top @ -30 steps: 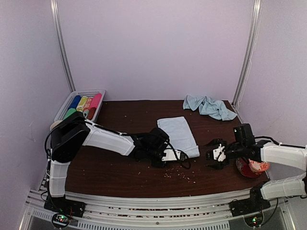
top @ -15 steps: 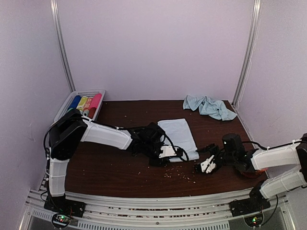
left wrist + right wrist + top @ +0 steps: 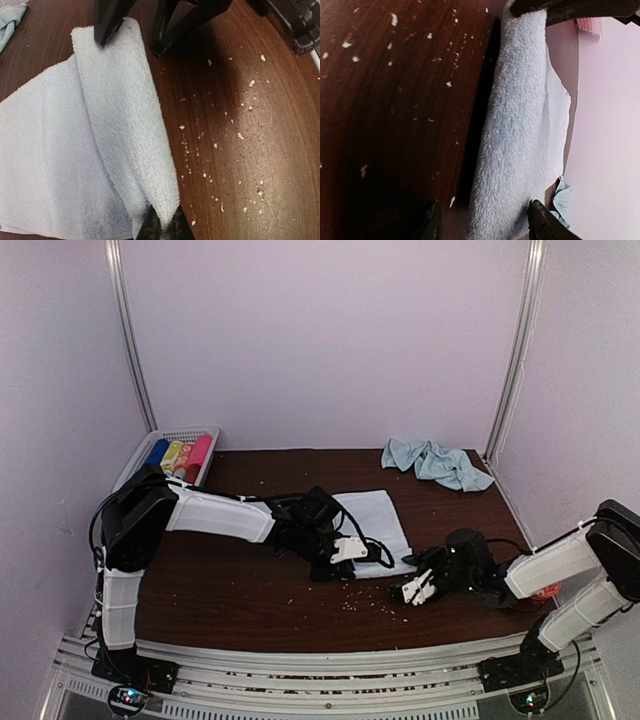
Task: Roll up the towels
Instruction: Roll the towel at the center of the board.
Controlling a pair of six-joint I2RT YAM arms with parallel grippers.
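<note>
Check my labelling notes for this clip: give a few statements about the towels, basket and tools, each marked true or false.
The left tool is shut on the flat towel's near edge. True.
The right tool grips the crumpled towel. False: it is open, straddling the flat towel's folded edge.
The basket holds coloured rolls. True.
The flat towel is fully rolled. False: only its near edge is turned over; the rest lies flat.
</note>
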